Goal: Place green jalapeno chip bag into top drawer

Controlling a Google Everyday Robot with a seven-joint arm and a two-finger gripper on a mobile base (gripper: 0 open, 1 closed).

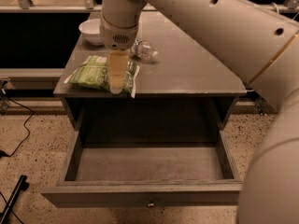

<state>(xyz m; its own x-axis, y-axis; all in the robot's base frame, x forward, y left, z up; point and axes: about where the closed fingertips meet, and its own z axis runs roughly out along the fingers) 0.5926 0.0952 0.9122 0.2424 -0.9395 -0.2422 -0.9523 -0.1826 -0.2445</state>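
Observation:
The green jalapeno chip bag [91, 72] lies flat on the grey cabinet top [187, 69] near its front left corner. My gripper [116, 85] hangs down at a slight tilt over the right part of the bag, its tip at the bag's front edge. The top drawer [145, 164] is pulled wide open below the cabinet top, its inside bare, its front panel with a small metal knob [150, 203] nearest the camera.
A white bowl [92, 31] stands at the back left of the cabinet top. A clear plastic water bottle [144, 50] lies on its side just right of my gripper's wrist. My large arm fills the upper right. Cables and a dark stand leg lie on the speckled floor at left.

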